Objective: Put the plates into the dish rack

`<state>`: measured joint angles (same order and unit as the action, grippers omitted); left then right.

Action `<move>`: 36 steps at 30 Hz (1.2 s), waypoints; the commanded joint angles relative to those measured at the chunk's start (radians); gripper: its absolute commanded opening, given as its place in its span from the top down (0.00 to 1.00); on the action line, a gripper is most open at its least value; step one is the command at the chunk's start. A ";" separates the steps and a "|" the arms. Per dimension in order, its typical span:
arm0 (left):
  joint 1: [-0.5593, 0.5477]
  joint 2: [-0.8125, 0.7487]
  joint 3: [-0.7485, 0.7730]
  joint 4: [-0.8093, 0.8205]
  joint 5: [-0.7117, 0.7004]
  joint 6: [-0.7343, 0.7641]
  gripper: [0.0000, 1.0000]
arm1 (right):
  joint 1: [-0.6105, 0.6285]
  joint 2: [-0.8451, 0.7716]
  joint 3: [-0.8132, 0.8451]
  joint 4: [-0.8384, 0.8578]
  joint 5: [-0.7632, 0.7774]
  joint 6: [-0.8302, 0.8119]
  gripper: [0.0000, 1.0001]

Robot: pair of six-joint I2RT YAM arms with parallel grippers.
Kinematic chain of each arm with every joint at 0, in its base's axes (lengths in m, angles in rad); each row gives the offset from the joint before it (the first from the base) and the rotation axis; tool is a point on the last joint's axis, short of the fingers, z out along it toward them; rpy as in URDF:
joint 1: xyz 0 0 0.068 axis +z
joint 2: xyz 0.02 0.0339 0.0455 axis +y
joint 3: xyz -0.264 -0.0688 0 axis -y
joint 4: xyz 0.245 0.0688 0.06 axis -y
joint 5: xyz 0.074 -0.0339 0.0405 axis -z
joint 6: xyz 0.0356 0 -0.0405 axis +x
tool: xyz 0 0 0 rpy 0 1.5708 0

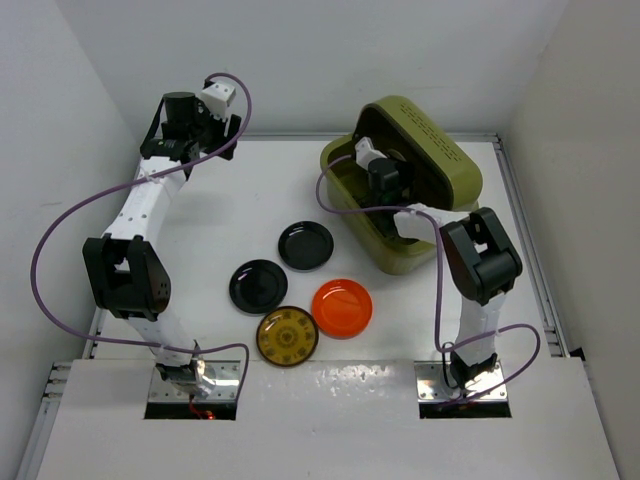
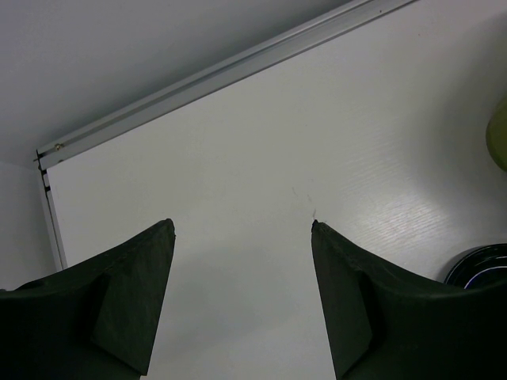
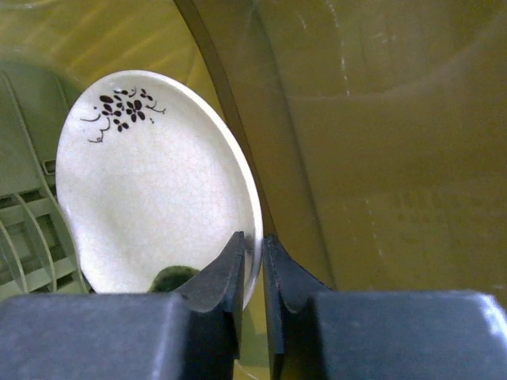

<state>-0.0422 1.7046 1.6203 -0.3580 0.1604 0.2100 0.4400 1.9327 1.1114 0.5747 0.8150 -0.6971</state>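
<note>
The right gripper [image 3: 253, 269] pinches the cream plate [image 3: 158, 182] by its rim with narrow jaws, inside the dish rack [image 1: 400, 262]. The left gripper [image 2: 242, 229] is wide and empty. Four plates are left on the table [image 1: 230, 200]: the far black plate [image 1: 305, 245], the near black plate [image 1: 258, 285], the orange plate [image 1: 342, 307] and the yellow plate [image 1: 287, 335].

White table [image 1: 250, 190], metal edge rail [image 2: 238, 68]

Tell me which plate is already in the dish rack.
The cream plate, upright inside the dish rack. The two black plates, orange plate and yellow plate lie flat on the table.
</note>
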 commanded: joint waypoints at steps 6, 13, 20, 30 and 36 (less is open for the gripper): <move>0.011 0.004 0.016 0.019 0.001 0.009 0.26 | 0.002 -0.001 -0.013 -0.027 -0.054 0.001 0.73; 0.011 0.004 0.016 0.019 0.001 0.009 0.26 | 0.009 -0.011 -0.001 -0.035 -0.053 -0.002 0.57; 0.011 0.004 0.016 0.019 0.010 0.018 0.26 | 0.016 -0.008 0.048 -0.059 -0.043 -0.008 0.38; 0.011 0.004 0.016 0.019 0.019 0.019 0.26 | 0.019 -0.011 0.071 -0.068 -0.037 -0.016 0.25; 0.011 0.004 0.016 0.010 0.039 0.028 0.23 | 0.022 -0.012 0.103 -0.073 -0.013 -0.022 0.09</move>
<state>-0.0422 1.7092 1.6203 -0.3580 0.1699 0.2256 0.4545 1.9327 1.1587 0.4789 0.7788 -0.7212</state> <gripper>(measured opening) 0.759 0.888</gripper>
